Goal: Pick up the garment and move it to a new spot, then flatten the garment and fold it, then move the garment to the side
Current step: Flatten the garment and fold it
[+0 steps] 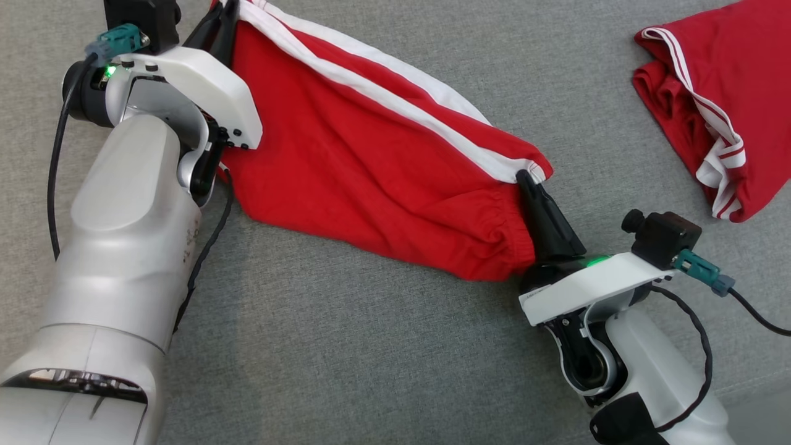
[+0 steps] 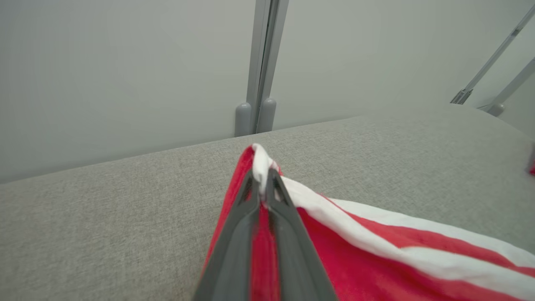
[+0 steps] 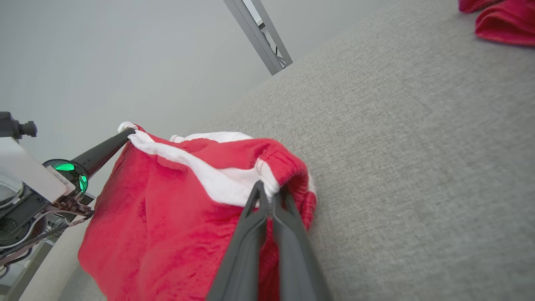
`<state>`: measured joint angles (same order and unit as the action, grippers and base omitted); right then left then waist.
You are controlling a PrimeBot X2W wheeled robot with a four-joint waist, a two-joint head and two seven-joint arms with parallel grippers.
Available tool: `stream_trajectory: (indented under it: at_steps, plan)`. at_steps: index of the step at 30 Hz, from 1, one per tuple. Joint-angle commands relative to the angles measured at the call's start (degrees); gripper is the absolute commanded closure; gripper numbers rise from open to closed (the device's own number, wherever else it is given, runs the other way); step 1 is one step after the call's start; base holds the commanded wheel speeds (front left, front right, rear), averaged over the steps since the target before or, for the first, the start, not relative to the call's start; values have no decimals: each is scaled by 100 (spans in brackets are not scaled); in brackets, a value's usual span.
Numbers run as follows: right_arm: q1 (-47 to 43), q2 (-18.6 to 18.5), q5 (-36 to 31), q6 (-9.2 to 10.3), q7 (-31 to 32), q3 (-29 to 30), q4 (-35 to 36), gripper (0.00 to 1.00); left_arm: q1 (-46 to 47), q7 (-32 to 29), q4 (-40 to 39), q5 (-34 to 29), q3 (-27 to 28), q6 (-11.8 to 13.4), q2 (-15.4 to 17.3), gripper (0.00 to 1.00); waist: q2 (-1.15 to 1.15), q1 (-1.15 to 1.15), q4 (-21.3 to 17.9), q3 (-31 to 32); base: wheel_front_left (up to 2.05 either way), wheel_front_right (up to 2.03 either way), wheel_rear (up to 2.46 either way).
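The garment [image 1: 371,167] is a pair of red shorts with white side stripes, stretched between my two grippers above the grey surface. My left gripper [image 1: 225,15] is shut on one striped corner at the top left; in the left wrist view its fingers [image 2: 246,217] pinch the white edge of the garment [image 2: 376,259]. My right gripper [image 1: 525,179] is shut on the elastic waistband corner at the right. The right wrist view has that gripper [image 3: 269,194] clamped on the gathered red and white cloth [image 3: 167,217], with the left gripper [image 3: 125,133] holding the far corner.
A second red garment with white stripes [image 1: 710,105] lies bunched at the upper right of the grey fabric surface [image 1: 371,358]. Beyond the surface's far edge stand a pale wall and grey metal posts [image 2: 259,62].
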<state>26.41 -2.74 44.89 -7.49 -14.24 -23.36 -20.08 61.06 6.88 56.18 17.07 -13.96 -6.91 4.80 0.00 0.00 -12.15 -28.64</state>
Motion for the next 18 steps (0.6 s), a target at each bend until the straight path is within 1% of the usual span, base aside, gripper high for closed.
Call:
stream_trajectory:
  at_steps: [1, 2, 6, 7, 9, 10, 12, 18]
  plan:
    - [2, -39, -10, -1, -33, -49, -119, 13, 142, 97, 188, 49, -39, -29, 13, 0, 0, 0, -25, -18, 0, 0, 0]
    - [-6, -37, -29, -1, -41, -68, -126, 0, 171, 180, 270, 71, -57, -35, 11, 0, 0, 0, -26, -11, 0, 0, 0]
    - [-122, -128, -290, -1, -81, -76, 14, 0, 88, 561, 455, 123, -109, -44, -5, 0, 0, 0, 30, 51, 0, 0, 0]
    - [-146, -232, -518, -1, -91, -39, 51, 0, 23, 645, 442, 117, -126, -46, -5, 0, 0, 0, 48, 74, 0, 0, 0]
    - [-255, -274, -811, -2, -98, 67, 201, 0, -153, 767, 308, 131, -101, -49, -1, 0, 0, 0, 95, 138, 0, 0, 0]
    - [-286, -354, -1128, -1, -100, 206, 313, 0, -259, 799, 198, 111, -88, -22, 11, 0, 0, 0, 117, 171, 0, 0, 0]
    - [-496, -331, -1475, -1, -100, 433, 538, 0, -500, 827, -195, 102, 12, 90, 53, 0, 0, 0, 171, 229, 0, 0, 0]
    - [-1034, -266, -2519, -1, -98, 1120, 1271, 0, -1793, 831, -1965, -117, 353, 447, 165, 0, 0, 0, 276, 471, 0, 0, 0]
